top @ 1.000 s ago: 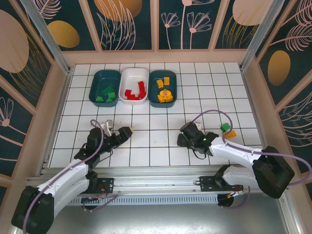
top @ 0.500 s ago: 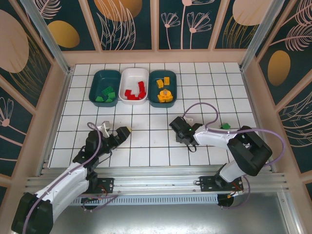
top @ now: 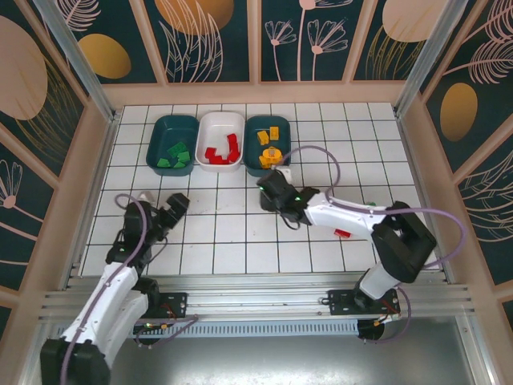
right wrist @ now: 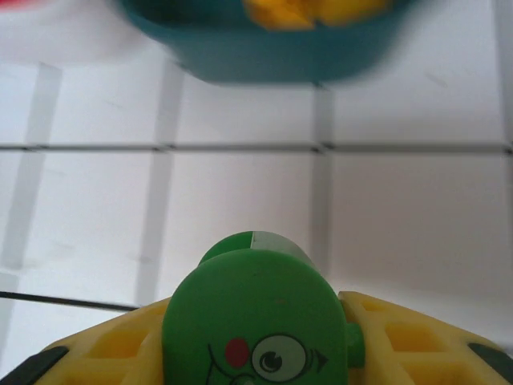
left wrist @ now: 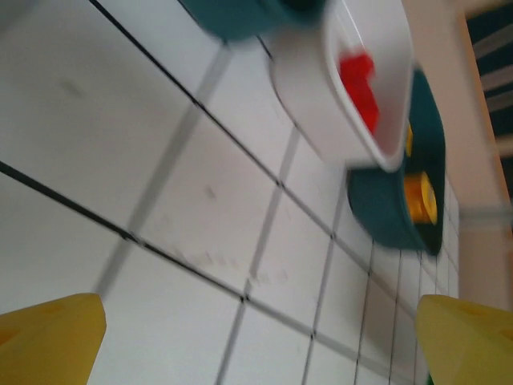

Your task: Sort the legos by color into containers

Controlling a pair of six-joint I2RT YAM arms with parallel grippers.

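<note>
**Desk:** What can't you make out from there?

**Me:** Both my wrist views are smeared. The left one cuts my yellow fingertips [left wrist: 48, 341] off at the bottom corners. They stand far apart with bare tile between them, so the left jaws are wide open and empty. The right jaws are clamped on a green lego [right wrist: 255, 321] with a cartoon face, its lower part out of frame. Overhead, a speck of green [top: 370, 206] peeks from behind my right arm [top: 349, 216]; I can't tell its shape.

**Desk:** Counts?

**Me:** Three containers in a row at twelve o'clock: left teal tub [top: 171, 128] with green legos [top: 175, 155], white tub [top: 218, 127] with red legos [top: 220, 151], right teal tub [top: 250, 128] with yellow-orange legos [top: 271, 152]. The pieces overlap, so I can't count them surely. One red lego [top: 343, 233] lies loose at four o'clock on the tabletop [top: 240, 241].

**Desk:** Room?

**Me:** The right jaws sit just at six o'clock of the right teal tub's near rim. The left jaws hover at eight o'clock, well apart from the tubs. Open tiles lie between the arms, and a wooden wall [top: 256, 95] borders the tabletop.
</note>
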